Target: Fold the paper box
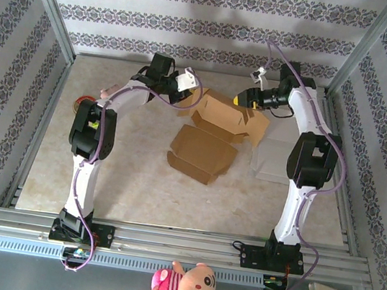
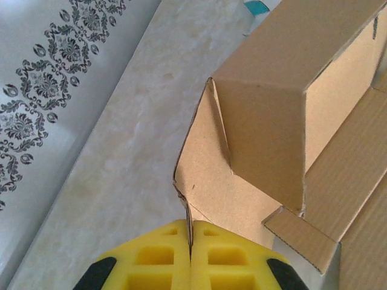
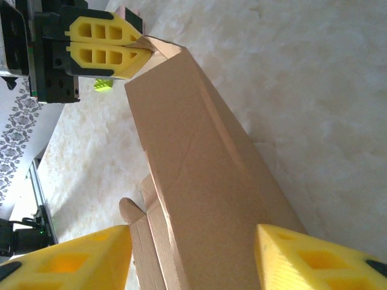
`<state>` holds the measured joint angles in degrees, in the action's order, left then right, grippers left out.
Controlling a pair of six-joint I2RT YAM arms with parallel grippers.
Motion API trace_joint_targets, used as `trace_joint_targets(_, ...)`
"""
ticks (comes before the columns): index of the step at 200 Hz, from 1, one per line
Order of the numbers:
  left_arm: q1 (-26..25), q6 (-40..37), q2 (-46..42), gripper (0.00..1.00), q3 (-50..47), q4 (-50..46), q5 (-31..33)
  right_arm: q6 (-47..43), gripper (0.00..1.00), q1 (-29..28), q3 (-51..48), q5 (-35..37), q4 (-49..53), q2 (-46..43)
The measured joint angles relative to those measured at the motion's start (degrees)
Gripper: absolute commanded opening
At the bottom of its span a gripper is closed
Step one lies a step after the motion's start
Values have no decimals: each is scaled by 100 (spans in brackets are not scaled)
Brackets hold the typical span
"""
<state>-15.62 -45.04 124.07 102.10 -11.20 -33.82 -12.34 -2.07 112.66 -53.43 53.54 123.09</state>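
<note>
Left gripper pinches a flap corner of my paper box, far-centre on the table; right gripper straddles one wall, jaws apart (nothing held, I judge). Walls half raised, lid panel flat: most folding remains.

The paper box is seen as matt brown cardboard, fibrous at its cut edges. The table is finished smooth, marbled and faintly glossy. The left gripper is moulded in matt yellow plastic.
</note>
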Motion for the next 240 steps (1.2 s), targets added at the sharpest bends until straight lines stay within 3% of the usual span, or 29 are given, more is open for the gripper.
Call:
trace_joint_targets(48,50,179,-2,0,-210,444,199,413,55,-221,-367,133,-282,-284)
trace_joint_targets(82,50,149,-9,0,-409,820,238,730,75,-280,-365,660,-446,-431)
trace_joint_targets(125,105,173,-72,0,-614,1102,140,1019,75,-98,304,1106,-621,-365)
trace_joint_targets(163,354,175,-214,0,-710,1108,-101,988,74,-208,1145,807,-409,109)
trace_joint_targets(240,588,223,-643,0,-1222,1143,-269,981,72,-758,1801,400,116,1147)
